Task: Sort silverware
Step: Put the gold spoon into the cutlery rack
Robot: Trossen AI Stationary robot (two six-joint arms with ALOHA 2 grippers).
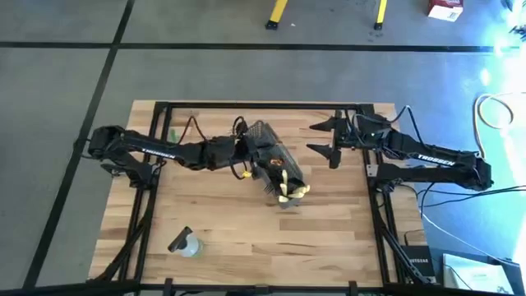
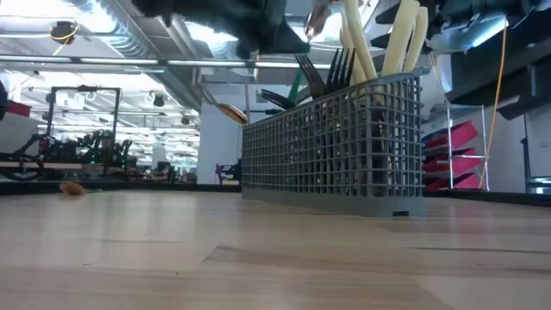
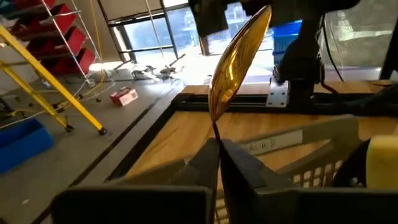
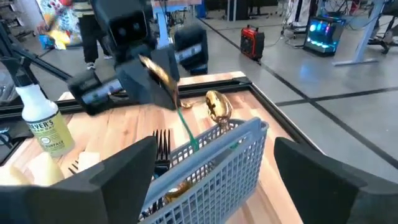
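Daylight glares white at the upper right corner of the high view and washes out the windows (image 3: 186, 31) behind the left wrist's gold spoon (image 3: 239, 59), whose bowl carries bright reflections. In the low view the near table (image 2: 258, 258) is soft and unfocused, while ceiling lights (image 2: 112, 39) shine overhead.

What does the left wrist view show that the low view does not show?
Only the left wrist view shows the left gripper shut on the thin stem of a gold spoon, bowl pointing away. Only the low view shows the whole side of the grey mesh basket standing on the table, with pale handles and black forks sticking out above it. Both show the basket and the wooden tabletop.
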